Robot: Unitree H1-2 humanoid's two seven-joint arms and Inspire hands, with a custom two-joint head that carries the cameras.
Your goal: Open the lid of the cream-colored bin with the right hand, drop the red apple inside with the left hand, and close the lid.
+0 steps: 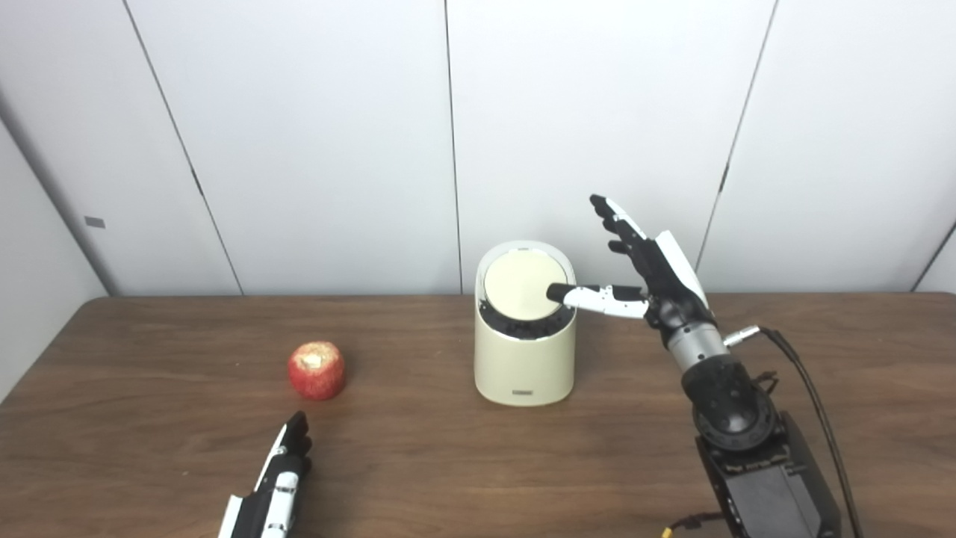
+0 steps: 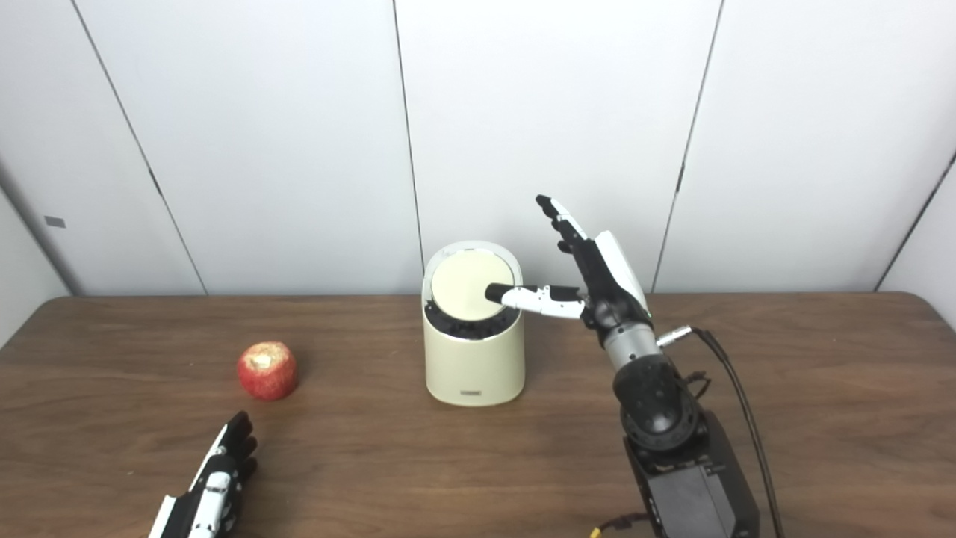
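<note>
On the brown wooden table (image 1: 463, 463) before white wall panels (image 1: 299, 134), both hands (image 1: 657, 273) spread, holding nothing.

Cream-coloured bin (image 1: 525, 366) showing a black ring under its pale lid (image 1: 519, 285); red apple (image 1: 317, 370) showing a yellowish top; dark wood-grain tabletop (image 1: 463, 463); black-and-white hands (image 1: 657, 276); white panelled wall (image 1: 314, 134)

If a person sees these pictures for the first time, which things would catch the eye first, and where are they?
Probably the cream-colored bin at the table's middle, with the right hand raised beside it, thumb held above the lid. Next the red apple to the left, apart from the left hand lying near the front edge.
</note>
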